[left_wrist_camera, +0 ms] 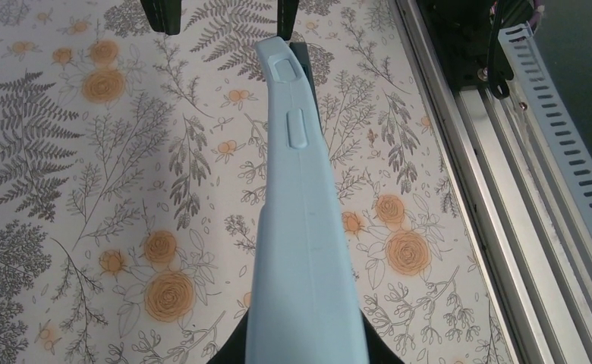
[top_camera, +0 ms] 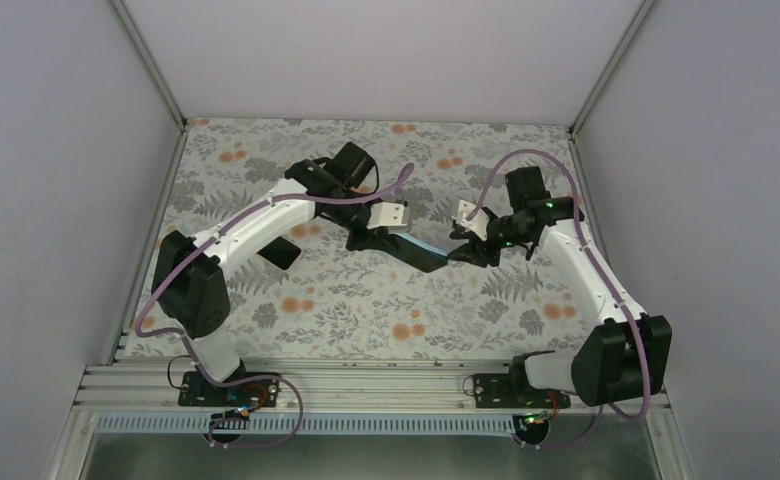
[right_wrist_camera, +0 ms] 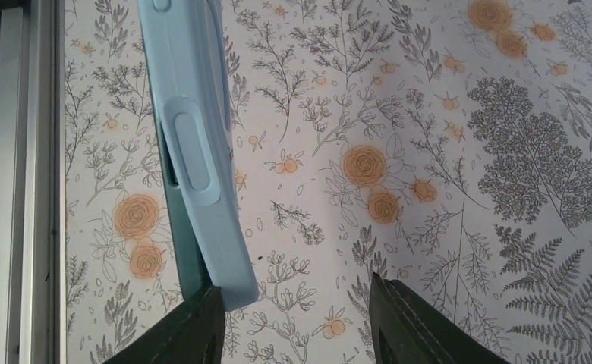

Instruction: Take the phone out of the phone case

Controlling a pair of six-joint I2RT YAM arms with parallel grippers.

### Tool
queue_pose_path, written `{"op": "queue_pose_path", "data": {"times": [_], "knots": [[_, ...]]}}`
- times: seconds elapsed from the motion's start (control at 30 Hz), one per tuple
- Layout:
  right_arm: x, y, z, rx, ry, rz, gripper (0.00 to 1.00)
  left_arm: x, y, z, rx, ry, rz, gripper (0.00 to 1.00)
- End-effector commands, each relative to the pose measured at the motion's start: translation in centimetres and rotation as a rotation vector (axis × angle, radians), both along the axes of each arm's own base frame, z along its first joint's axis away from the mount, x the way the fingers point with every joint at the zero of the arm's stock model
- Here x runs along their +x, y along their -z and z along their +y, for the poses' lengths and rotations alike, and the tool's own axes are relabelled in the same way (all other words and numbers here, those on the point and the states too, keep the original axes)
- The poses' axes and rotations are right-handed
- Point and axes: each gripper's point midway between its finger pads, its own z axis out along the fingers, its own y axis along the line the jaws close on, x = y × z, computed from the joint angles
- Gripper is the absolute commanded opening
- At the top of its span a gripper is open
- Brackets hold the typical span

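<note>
Currently I see the light blue phone case (left_wrist_camera: 304, 227) held on edge above the floral tabletop (left_wrist_camera: 88, 189), between my two arms. The left gripper (left_wrist_camera: 306, 350) has its jaws clamped on one end. The right gripper (right_wrist_camera: 297, 303) has its jaws apart, and the case's other end touches only one finger (right_wrist_camera: 194, 326). The dark phone (left_wrist_camera: 310, 68) shows behind the case's rim.

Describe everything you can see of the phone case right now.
The phone case is pale blue, matte and rubbery-looking, with moulded button covers along its side. It hangs edge-on above the floral table. The left claw is clamped on one end; the other end rests against one finger of the right claw, whose jaws stand open. A darker strip shows behind its edge; what that is, I cannot tell.
</note>
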Motion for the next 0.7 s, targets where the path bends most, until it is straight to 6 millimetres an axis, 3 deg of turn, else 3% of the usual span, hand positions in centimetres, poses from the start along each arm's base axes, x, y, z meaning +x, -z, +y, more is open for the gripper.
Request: {"op": "queue_pose_path", "data": {"times": [0.0, 0.43, 0.67], "knots": [[2.1, -1.8, 0.7, 0.050, -0.006, -0.113, 0.49, -3.1, -4.1, -2.5, -0.171, 0.120, 0.062, 0.02], [2.9, -1.9, 2.4, 0.064, 0.059, -0.182, 0.46, -5.6, -6.6, -4.4, -0.289, 0.242, 0.259, 0.02], [3.4, -0.1, 2.6, 0.054, 0.067, -0.193, 0.46, -6.4, -8.9, -4.2, -0.350, 0.281, 0.280, 0.02]]}}
